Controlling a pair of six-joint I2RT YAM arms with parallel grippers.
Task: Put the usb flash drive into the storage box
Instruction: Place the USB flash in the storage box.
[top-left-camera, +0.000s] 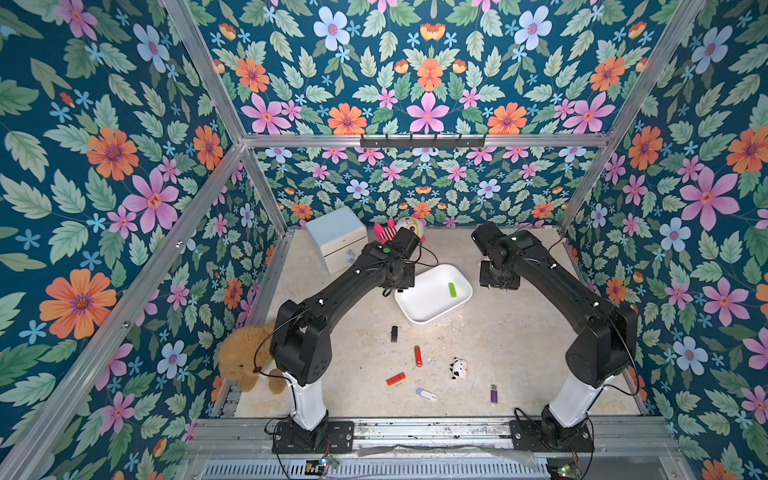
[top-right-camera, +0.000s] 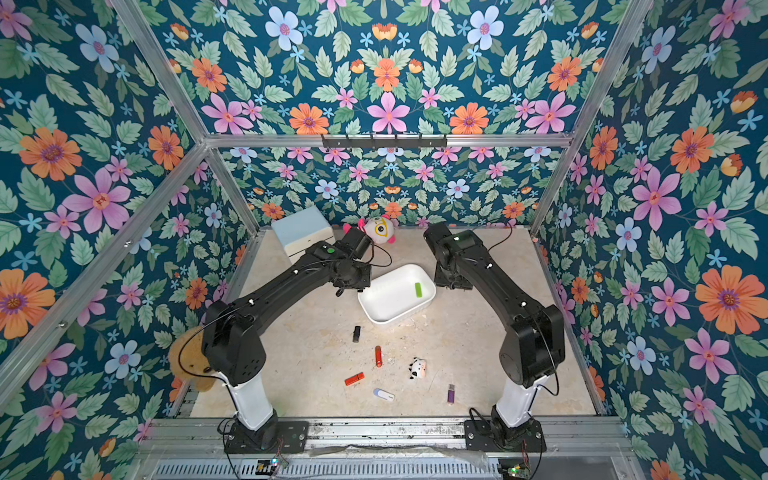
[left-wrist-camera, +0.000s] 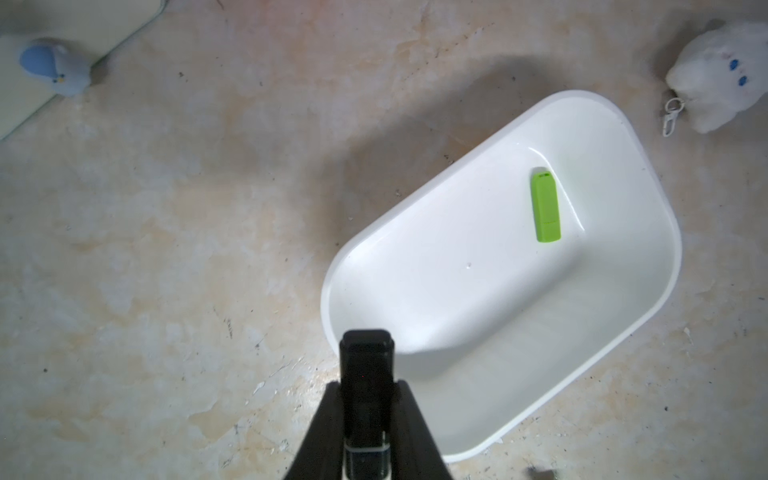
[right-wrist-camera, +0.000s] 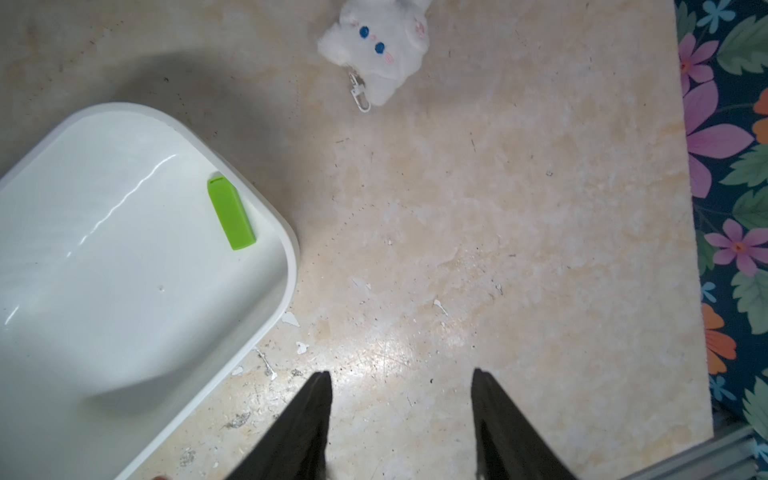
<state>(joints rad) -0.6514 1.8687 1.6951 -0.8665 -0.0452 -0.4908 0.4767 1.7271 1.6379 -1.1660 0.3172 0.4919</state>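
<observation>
**Left gripper** (left-wrist-camera: 366, 388): clenched on the held drive (left-wrist-camera: 366, 357), a black stick with a clear end seated between the fingers (left-wrist-camera: 326, 428). The drive projects straight out past the fingertips. In the left wrist view its free end lines up with the rim at one short end of the box (left-wrist-camera: 457, 291). Its height above the rim cannot be determined.

**Right gripper** (right-wrist-camera: 400, 374): released, jaws apart, nothing between them. It hangs over the bare table (right-wrist-camera: 498, 208), just beside the box (right-wrist-camera: 124, 270), on the box's right.

**Box** (top-left-camera: 428, 301): white and shallow, set diagonally near the table centre in both top views, between the two wrists.

**Green drive** (top-left-camera: 452, 289): lies flat on the box floor, close to the wall on the right arm's side. It is well apart from the held drive. It also shows in both wrist views (left-wrist-camera: 546, 205) (right-wrist-camera: 231, 212).

**Loose items**, on the table between the box and the arm bases, all outside the box and apart from one another:
- second black drive (top-left-camera: 394, 333), nearest the box
- red drive (top-left-camera: 417, 356)
- orange-red drive (top-left-camera: 395, 379)
- white drive (top-left-camera: 427, 394)
- purple drive (top-left-camera: 493, 394)
- cow toy (top-left-camera: 458, 368), between the red and purple drives

**Background items**:
- The cabinet (top-left-camera: 337, 237) stands at the rear left of the table.
- A white bunny (right-wrist-camera: 376, 45) with a clip lies beyond the box.
- A brown plush (top-left-camera: 245, 357) sits at the table's left edge, by the left arm.
</observation>
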